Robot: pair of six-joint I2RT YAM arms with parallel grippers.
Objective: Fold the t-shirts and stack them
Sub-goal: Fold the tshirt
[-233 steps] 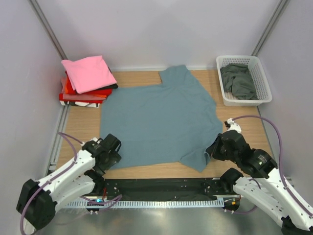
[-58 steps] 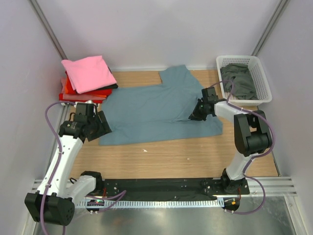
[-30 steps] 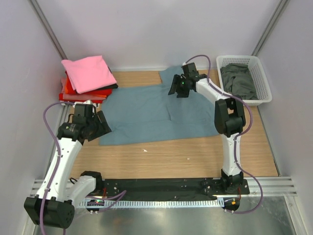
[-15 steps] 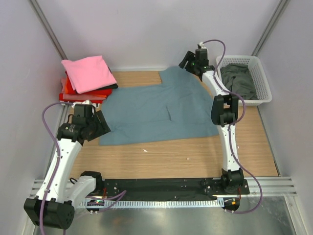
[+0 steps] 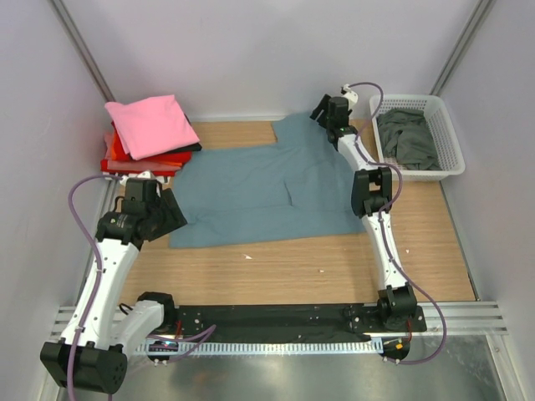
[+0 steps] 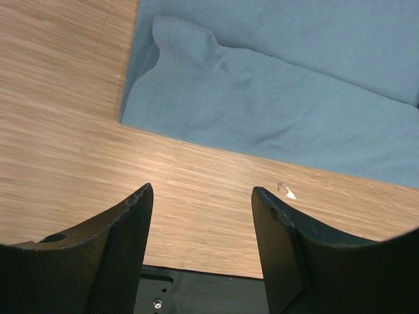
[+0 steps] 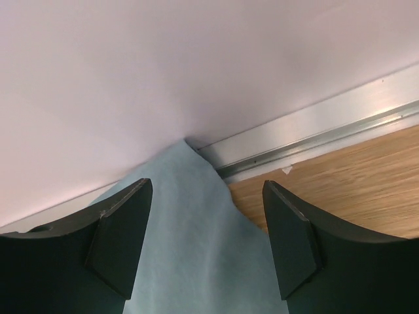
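L gripper [image 6: 201,191] wide, empty, over table [image 6: 72,176] by blue t-shirt [image 6: 275,98] | R gripper [image 7: 206,184] wide, empty, over its far corner

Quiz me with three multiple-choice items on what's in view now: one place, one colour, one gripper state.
1. The dark grey-green cloth shirt lies: A on the tabletop; B in the white plastic lattice basket; C in a gripper.
2. The top folded cloth shirt of the far-left stack is: A pink; B black; C white.
3. The right gripper is: A shut on cloth; B open; C out of view.
Key: 1 B, it sits bunched inside the basket's walls. 2 A, pink cloth lies uppermost there. 3 B, its fingers stand apart above the slate-blue t-shirt.
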